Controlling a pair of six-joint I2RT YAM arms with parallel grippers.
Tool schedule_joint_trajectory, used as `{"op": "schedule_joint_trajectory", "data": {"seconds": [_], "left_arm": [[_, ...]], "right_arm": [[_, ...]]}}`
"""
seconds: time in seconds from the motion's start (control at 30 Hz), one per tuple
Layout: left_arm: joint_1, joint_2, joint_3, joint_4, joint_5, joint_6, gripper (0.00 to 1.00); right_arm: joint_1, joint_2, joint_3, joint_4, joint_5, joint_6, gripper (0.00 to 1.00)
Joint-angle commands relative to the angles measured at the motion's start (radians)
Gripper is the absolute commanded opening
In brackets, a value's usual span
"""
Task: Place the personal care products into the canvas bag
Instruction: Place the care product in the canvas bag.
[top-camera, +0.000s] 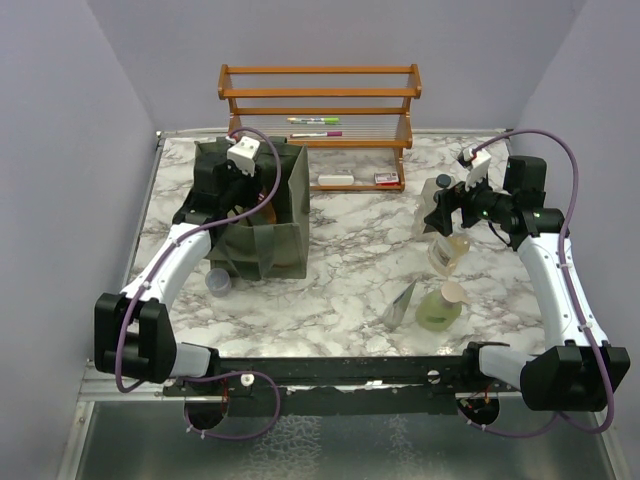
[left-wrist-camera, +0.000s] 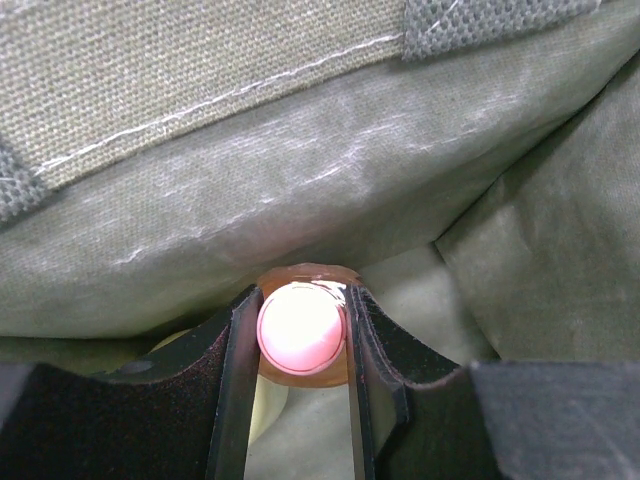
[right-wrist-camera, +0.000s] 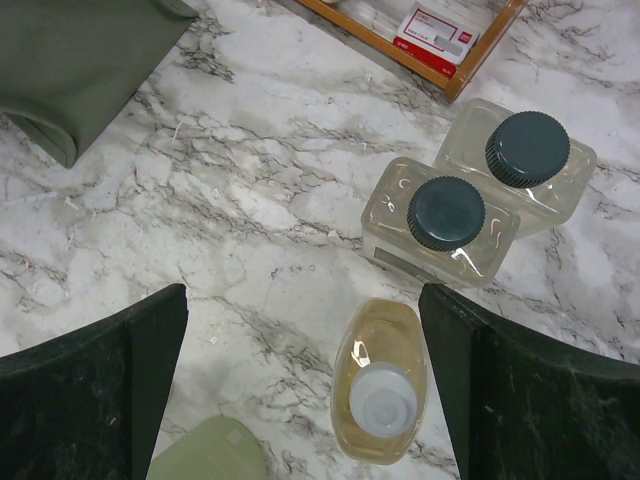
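Left claw: your left gripper (left-wrist-camera: 300, 305) is down inside the bag; its two black fingers (left-wrist-camera: 235, 380) pinch the orange bottle with the round pink cap (left-wrist-camera: 300, 335), lower middle of the left wrist frame.
Bag: the boxy olive-green canvas tote (top-camera: 288, 205) stands at the upper left of the top frame; your left arm reaches into its open mouth.
Right claw: your right gripper (right-wrist-camera: 305, 320) is spread wide and grips nothing; it hangs over the white marble table (right-wrist-camera: 250, 200).
Below it: an amber bottle with a clear cap (right-wrist-camera: 385, 370), lower middle of the right wrist frame.
Upper right there: two clear square bottles with black caps (right-wrist-camera: 440, 225), touching side by side.
Lower right, top frame: a green pump bottle (top-camera: 438, 310); just left of it a grey pouch (top-camera: 402, 303).
Beside the bag: a small lavender cup (top-camera: 218, 283).
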Motion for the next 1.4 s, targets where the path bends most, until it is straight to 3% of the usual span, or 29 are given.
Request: {"op": "schedule_joint_trajectory", "data": {"seconds": [0.0,0.43,0.73,1.37], "left_arm": [[0.011,0.022,0.051,0.066,0.015,0.026,0.09],[0.011,-0.009,0.055,0.033,0.033,0.027,0.33],[0.011,-0.015,0.070,0.004,0.001,0.027,0.58],[0.011,-0.066,0.174,-0.125,-0.003,0.027,0.77]], "right_arm": [[-0.006,-0.011,0.002,0.009,-0.010,0.001,0.99],[-0.006,-0.006,0.004,0.006,-0.013,-0.001,0.99],[-0.006,0.008,0.019,-0.001,-0.021,0.002,0.99],[-0.006,0.005,0.035,-0.010,-0.013,0.000,0.99]]}}
